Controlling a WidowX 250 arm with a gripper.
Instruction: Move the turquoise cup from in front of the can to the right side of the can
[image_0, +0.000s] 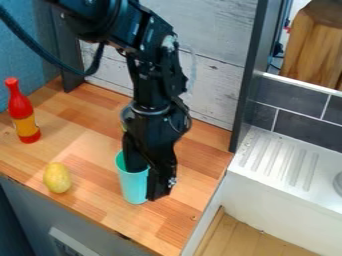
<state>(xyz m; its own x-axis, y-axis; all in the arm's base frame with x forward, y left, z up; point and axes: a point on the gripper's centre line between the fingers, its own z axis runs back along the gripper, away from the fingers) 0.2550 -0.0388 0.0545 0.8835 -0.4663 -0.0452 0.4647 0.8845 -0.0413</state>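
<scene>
"How's the arm (150, 100) posed?"
"Down from the top edge, near vertical, its gripper (148, 182) at the turquoise cup's (133, 189) right side. Whether the claw's apart or clamped, I can't tell."
"And the cup?"
"Upright on the wood-block counter (90, 145), red bottle (23, 112) and yellow potato-like thing (57, 178) leftward."
"The room?"
"Whitewashed plank wall (217, 75) behind; grey tiles (294, 102) above a white ribbed drainboard (267, 172) rightward."

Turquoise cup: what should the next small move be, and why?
Probably a gentle squeeze before any lift: the end effector straddles the wall of the turquoise cup, one part inside the mouth, another outside, and the cup stands on the wooden counter.
</scene>
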